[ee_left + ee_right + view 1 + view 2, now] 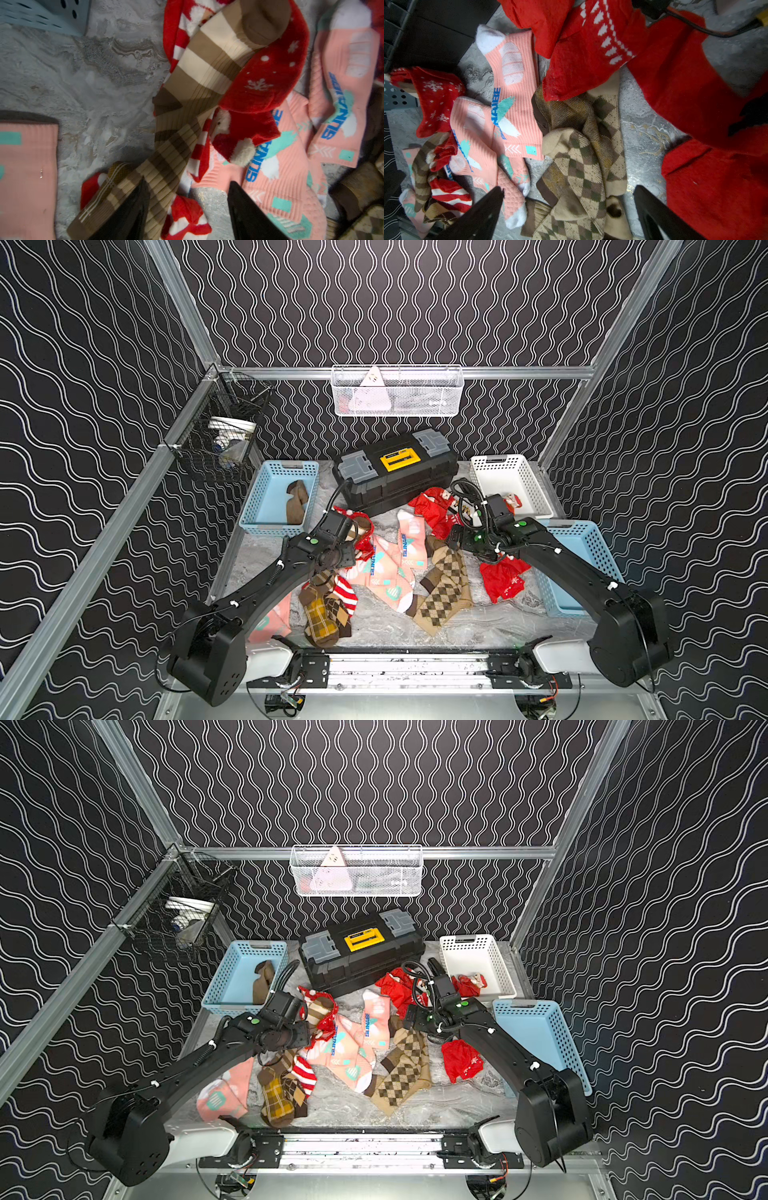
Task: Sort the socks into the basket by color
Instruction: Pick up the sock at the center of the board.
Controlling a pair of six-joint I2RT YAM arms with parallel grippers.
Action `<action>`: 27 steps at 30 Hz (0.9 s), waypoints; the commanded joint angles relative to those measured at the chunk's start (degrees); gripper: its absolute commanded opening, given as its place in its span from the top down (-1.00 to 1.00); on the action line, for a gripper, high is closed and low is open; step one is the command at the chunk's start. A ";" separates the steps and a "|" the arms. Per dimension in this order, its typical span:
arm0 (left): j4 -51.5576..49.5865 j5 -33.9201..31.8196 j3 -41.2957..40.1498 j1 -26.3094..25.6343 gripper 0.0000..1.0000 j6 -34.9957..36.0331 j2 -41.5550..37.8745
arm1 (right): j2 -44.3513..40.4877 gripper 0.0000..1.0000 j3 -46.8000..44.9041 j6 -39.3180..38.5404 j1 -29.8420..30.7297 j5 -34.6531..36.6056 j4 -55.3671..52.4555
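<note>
Black arms (257, 593) bent over socks (386, 568); left fingers (133, 207) parted at striped sock (199, 68), right fingers (481, 214) wide.

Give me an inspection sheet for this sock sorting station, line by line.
Surface: grey marbled tabletop.
Job's things: red, pink and brown socks heaped mid-table; one brown sock in a blue basket, one red Santa sock in the white basket.
Clutter: black toolbox.
End effectors: left end effector open by a brown striped sock; right end effector open over argyle socks.
Cables: looped black cable beside the white basket.
Surroundings: white mesh basket and black wire basket hung on the frame.
</note>
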 commanded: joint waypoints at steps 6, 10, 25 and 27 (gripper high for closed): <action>2.44 -2.40 -2.45 -0.03 -0.28 -2.98 4.00 | 0.71 -1.00 -0.45 0.69 0.05 -0.05 1.25; 2.00 -4.59 -2.99 0.02 -0.22 -3.16 3.68 | 0.77 -1.00 -0.93 0.62 0.05 0.02 1.43; 3.76 -4.17 -4.03 -0.04 -0.19 -3.27 5.25 | 1.00 -1.00 -1.22 0.72 0.05 -0.04 1.67; 3.64 -4.12 -4.05 -0.04 -0.28 -3.16 5.51 | 0.86 -1.00 -1.24 0.71 0.05 -0.05 1.69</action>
